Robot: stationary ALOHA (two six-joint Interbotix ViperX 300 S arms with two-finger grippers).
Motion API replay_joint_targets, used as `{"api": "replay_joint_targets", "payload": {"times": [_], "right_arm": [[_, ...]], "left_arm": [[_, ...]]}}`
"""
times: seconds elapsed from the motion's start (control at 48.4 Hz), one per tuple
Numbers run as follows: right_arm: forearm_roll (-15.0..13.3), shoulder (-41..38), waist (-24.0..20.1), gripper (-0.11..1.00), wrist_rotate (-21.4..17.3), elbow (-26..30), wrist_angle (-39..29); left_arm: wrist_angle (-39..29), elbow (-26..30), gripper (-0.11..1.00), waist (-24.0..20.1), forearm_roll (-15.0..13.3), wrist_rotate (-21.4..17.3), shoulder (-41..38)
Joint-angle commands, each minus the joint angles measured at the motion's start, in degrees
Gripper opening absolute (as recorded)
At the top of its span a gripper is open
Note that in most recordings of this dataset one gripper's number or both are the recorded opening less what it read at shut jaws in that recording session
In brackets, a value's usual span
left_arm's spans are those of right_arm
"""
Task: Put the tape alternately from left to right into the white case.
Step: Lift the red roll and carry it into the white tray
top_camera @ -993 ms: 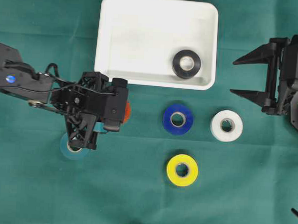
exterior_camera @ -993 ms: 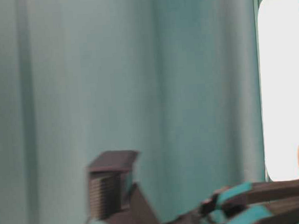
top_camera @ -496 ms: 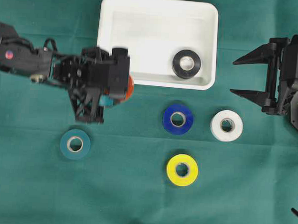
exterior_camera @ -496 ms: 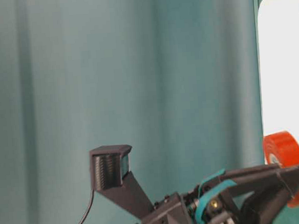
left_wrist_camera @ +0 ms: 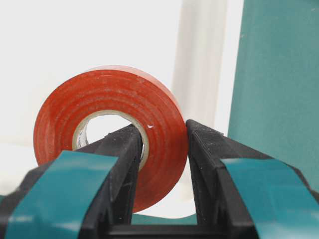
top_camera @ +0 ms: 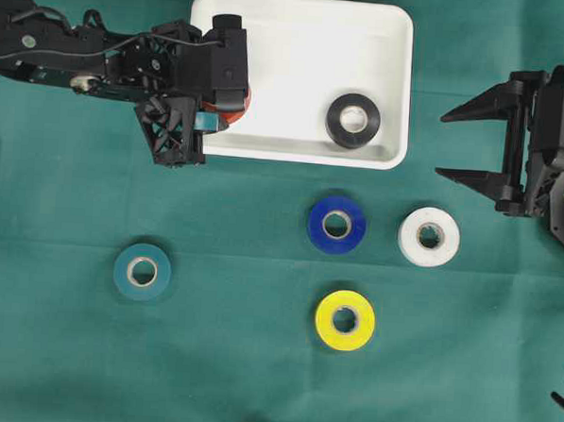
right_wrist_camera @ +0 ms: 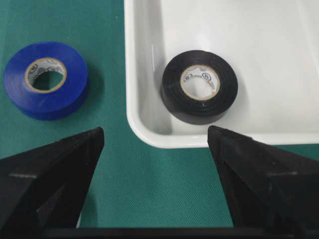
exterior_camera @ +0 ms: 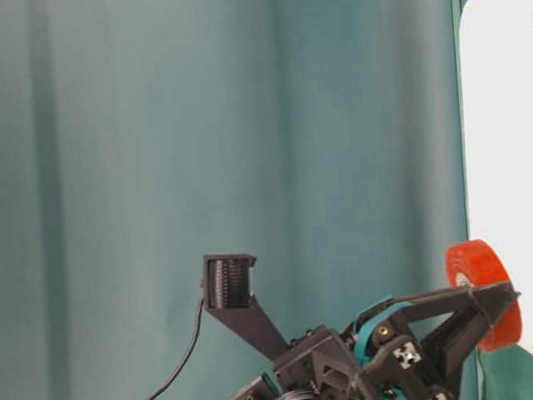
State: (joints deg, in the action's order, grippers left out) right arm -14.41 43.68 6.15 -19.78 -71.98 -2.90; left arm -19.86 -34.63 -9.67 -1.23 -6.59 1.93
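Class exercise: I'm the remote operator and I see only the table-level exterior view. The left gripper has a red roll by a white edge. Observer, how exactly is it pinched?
Observer: One finger goes through the core of the red roll, the other presses its outer face.
Operator: What else is in the white case?
Observer: A black roll lies flat near the right end of the white case.
Operator: And the other arm?
Observer: The right gripper is open, holding nothing.
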Motion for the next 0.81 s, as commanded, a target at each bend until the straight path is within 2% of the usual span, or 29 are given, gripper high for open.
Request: {"api": "replay_joint_targets", "payload": {"times": [0.0, 0.496, 0.703, 0.745, 0.786], "right_arm": [[0.09, -0.09, -0.09, 0.56, -0.09, 0.70, 0.62], [0.00, -0.09, -0.09, 0.56, -0.09, 0.53, 0.62], [0.00, -0.09, -0.09, 0.56, -0.09, 0.53, 0.62], [0.00, -0.09, -0.09, 0.56, -0.09, 0.53, 0.62], [0.00, -0.09, -0.09, 0.56, -0.09, 0.53, 0.62]], "left_arm": [[0.26, 1.32, 0.25, 0.00, 0.09, -0.09, 0.35], [4.04, 1.41, 0.25, -0.79, 0.09, -0.53, -5.80], [4.22, 1.41, 0.26, -0.88, 0.09, -3.16, -5.63], [4.39, 1.41, 0.26, -0.88, 0.09, -3.43, -5.54], [4.48, 1.41, 0.34, -0.88, 0.09, -3.52, -5.45]]}}
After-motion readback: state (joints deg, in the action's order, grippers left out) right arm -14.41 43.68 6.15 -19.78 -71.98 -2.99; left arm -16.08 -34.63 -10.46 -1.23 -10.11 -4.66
